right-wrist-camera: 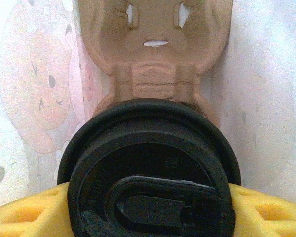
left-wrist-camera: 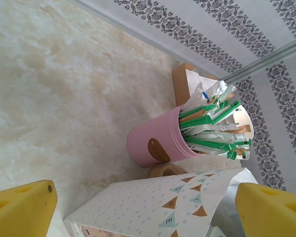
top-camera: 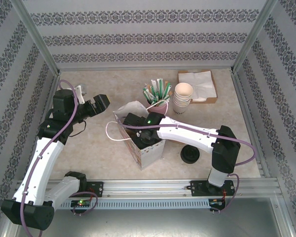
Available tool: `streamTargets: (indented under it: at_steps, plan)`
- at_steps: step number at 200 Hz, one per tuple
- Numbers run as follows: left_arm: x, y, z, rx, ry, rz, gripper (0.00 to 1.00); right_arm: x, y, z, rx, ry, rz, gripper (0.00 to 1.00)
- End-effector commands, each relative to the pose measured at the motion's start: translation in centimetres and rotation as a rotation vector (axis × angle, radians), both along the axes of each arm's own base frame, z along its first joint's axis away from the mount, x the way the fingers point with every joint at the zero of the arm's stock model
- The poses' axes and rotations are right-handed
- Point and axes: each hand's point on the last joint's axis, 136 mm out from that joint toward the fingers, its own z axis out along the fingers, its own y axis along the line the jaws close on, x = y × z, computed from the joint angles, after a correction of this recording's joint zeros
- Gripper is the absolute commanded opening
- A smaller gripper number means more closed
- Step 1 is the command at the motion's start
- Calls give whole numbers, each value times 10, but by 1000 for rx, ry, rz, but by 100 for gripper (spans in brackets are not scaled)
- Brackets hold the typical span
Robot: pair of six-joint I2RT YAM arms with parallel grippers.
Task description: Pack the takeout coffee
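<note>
**Well down in the bag: coffee gripped beside the carrier**

The takeout coffee [right-wrist-camera: 150,187] sat inside the paper bag [top-camera: 150,155] at the middle of the counter [top-camera: 89,148], its black lid facing the wrist camera. The right fingers [right-wrist-camera: 24,217] were closed on it from both sides, below the lid. A brown pulp cup carrier [right-wrist-camera: 155,49] lay just beyond the lid, between the bag's walls. Left of the bag, the left fingers [left-wrist-camera: 24,207] stood wide apart and held nothing. Behind the bag stood a pink holder [left-wrist-camera: 153,143] of green straws, a stack of cups [top-camera: 182,96] and a napkin tray [top-camera: 200,84]. A loose black lid [top-camera: 190,154] lay to the bag's right.
</note>
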Motion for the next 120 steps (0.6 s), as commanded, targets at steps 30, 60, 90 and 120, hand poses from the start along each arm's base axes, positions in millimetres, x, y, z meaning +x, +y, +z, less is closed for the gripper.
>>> streamTargets:
  at_steps: [30,60,90,120]
  plan:
    - [-1,-4,11,-11,-11,-15,93,-37,-30,-71,-265,165,72,48]
    - [0,-4,12,-13,-11,-13,94,-46,-27,-85,-250,209,70,47]
    - [0,-4,11,-16,-8,-11,94,-54,-10,-89,-135,249,43,47]
    - [1,-4,11,-21,-8,-11,93,-53,-5,-91,-82,265,13,47]
